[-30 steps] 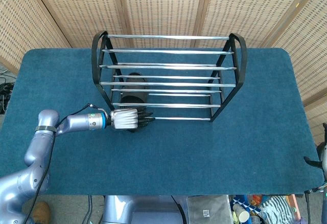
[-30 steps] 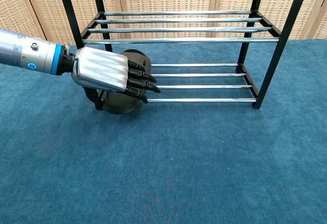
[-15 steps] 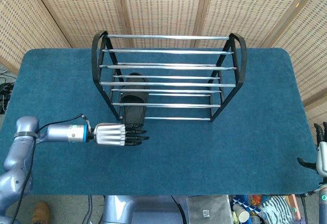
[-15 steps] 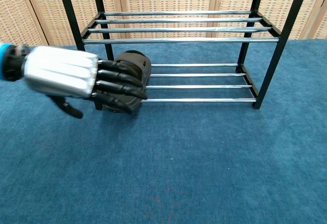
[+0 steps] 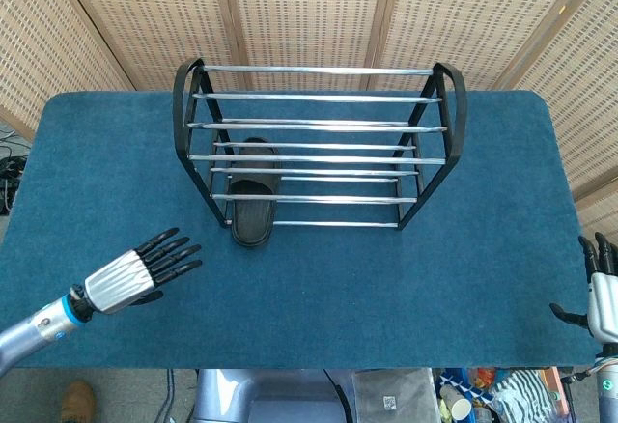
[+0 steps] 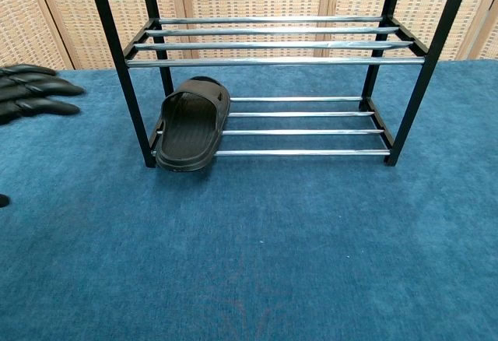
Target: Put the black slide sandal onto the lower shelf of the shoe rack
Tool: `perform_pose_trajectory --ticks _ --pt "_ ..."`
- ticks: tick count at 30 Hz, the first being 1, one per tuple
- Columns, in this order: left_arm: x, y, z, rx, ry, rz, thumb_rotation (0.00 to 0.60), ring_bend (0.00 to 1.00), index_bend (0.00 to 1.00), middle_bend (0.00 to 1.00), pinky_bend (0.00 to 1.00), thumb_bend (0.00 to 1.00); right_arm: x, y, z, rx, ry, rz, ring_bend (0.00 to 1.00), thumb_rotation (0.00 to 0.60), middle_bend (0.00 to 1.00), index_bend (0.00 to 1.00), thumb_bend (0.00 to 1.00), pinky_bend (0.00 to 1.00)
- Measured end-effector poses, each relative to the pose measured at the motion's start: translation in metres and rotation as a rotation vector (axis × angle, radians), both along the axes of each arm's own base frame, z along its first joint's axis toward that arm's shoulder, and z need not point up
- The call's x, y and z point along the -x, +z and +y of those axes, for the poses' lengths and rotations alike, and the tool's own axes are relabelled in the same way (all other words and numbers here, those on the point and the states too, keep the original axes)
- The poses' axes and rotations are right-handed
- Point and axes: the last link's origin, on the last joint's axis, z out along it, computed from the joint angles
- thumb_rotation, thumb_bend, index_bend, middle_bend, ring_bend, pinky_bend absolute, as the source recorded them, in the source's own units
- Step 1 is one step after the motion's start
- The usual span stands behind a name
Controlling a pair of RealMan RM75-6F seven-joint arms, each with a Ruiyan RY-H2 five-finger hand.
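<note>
Head view: left robot hand (image 5: 135, 273) sits over the blue bench (image 5: 319, 288) near the front-left edge, fingers (image 5: 172, 254) spread and straight, holding nothing. Black slide sandal (image 5: 254, 191) is up and to the right of that robot hand, well apart from it. It lies on the lower shelf (image 5: 319, 199) of the shoe rack (image 5: 314, 143), at the rack's left end, toe pointing to the rear, heel end poking out past the front rail toward the robot. Seen through the upper rails, so part of it is crossed by bars. Right robot hand (image 5: 599, 293) is at the far right edge of the frame, off the bench's front-right corner, far from the rack. Fingers point up and look apart, nothing in it.

Chest view: only the dark fingertips (image 6: 39, 96) of the left robot hand show at the left edge, extended and separated, hanging above the bench (image 6: 257, 263), nothing between them. Black slide sandal (image 6: 191, 123) is to the right of those fingertips, apart from them, just inside the rack's front-left post (image 6: 120, 68). It rests across the lower shelf (image 6: 311, 132) rails, tilted, heel end down at the front and overhanging the front rail. Shoe rack (image 6: 272, 41) upper shelf carries nothing visible. Right robot hand does not show in this view.
</note>
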Motion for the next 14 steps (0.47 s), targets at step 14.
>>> perform_pose_trajectory --ticks 14 --pt "0.021 0.073 -0.089 -0.323 1.014 -0.191 0.6 0.0 0.0 0.0 0.0 0.16 -0.014 0.0 0.01 0.001 0.079 0.0 0.0 0.6 0.0 0.0 0.0 0.0"
